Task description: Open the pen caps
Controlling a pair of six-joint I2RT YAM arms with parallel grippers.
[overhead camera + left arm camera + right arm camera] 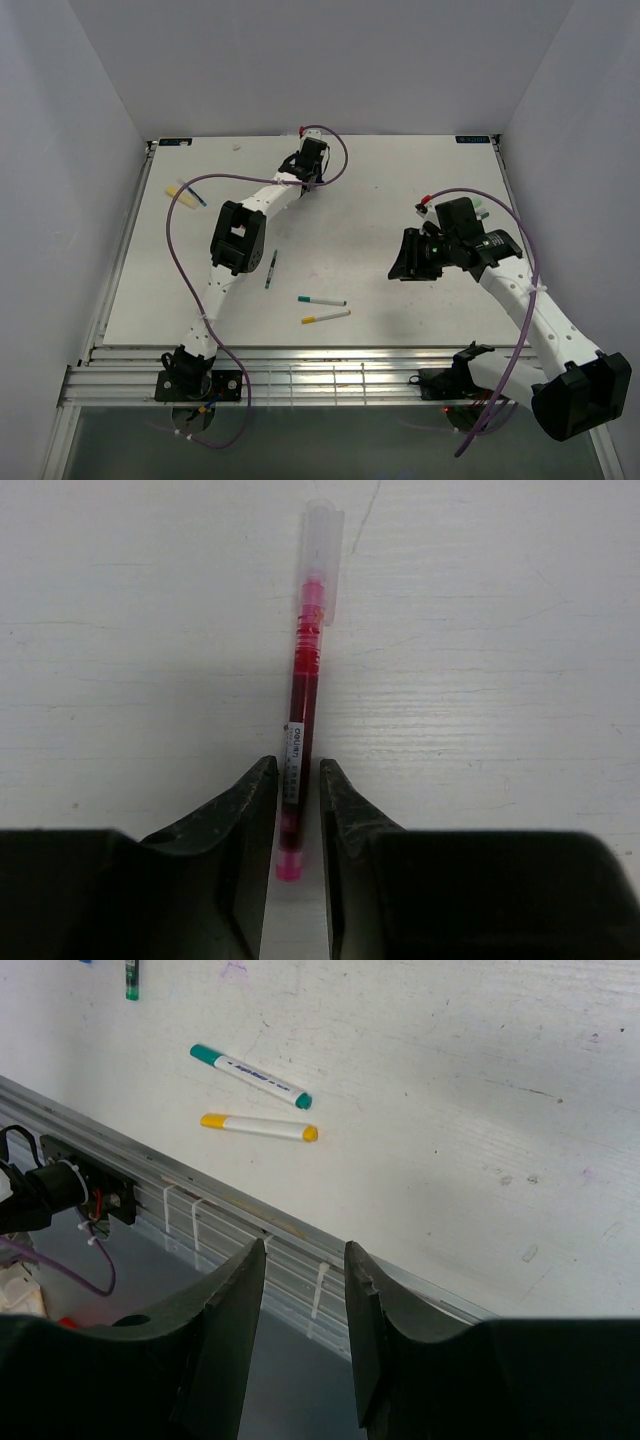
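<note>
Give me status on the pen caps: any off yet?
Done: nothing visible, no loose cap in view. In hand: the left gripper straddles the red pen at its barrel; its clear cap is on. The right gripper is open and empty. To do: green pen and yellow pen look capped; dark pen and pens at far left are too small to judge.

A green-ended pen lies just beside a yellow-ended pen, both seemingly capped.
</note>
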